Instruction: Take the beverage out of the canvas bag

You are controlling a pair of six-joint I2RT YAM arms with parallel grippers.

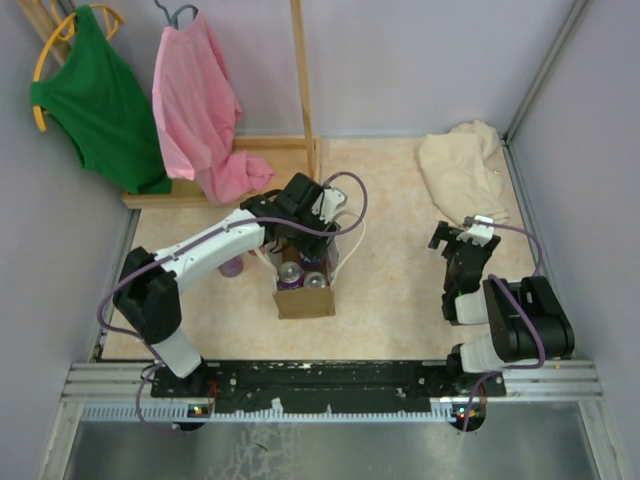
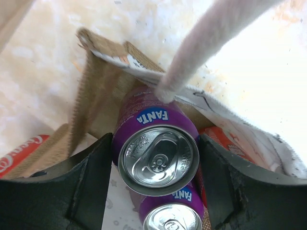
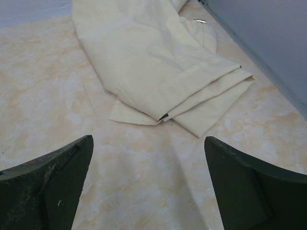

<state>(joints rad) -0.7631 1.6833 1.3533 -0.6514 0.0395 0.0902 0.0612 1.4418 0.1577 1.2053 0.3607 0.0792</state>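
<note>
Right tool [image 3: 147, 143] spread wide, dark fingers [image 3: 48, 187] in the bottom corners, only bare counter [image 3: 57, 96] between them, beige and marbled. Cream cloth [image 3: 153, 62] lies on the counter ahead of the tool, running from the top edge down to mid frame. It is folded, with several layers stacked and fanned at its lower right corner and a small flap sticking out lower left. Cloth well apart from both fingers. Grey wall [image 3: 268, 38] on the right runs diagonally, dark seam at its base. Cloth is near the wall; contact can't be told. Tiny shiny bit [image 3: 200, 21] on the cloth near the top, too small to identify.
</note>
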